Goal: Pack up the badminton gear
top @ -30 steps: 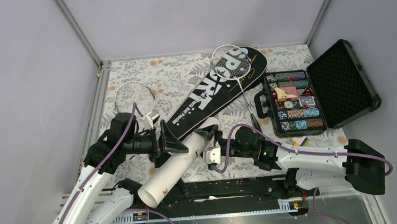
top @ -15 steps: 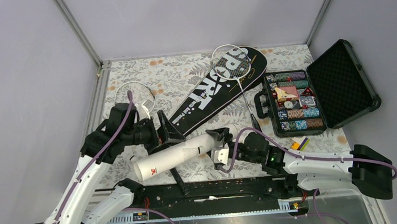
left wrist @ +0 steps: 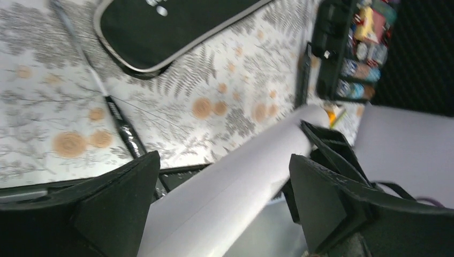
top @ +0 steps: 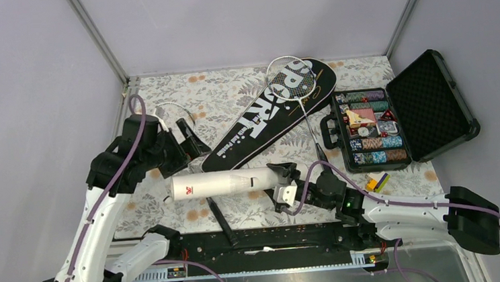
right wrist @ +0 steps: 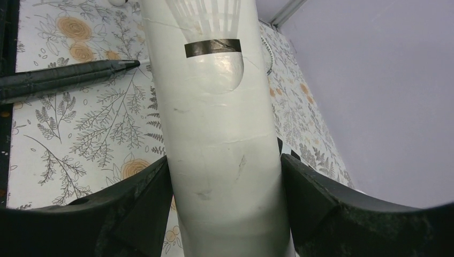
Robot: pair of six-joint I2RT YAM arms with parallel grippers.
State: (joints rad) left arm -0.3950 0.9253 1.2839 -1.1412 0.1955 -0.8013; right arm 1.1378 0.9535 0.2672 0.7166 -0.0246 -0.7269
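tube swung level; up close, right claw clamps

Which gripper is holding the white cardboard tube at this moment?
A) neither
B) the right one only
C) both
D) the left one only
B: the right gripper has its fingers against both sides of the white cardboard tube at one end, while the left gripper stands wide open, apart from the tube.
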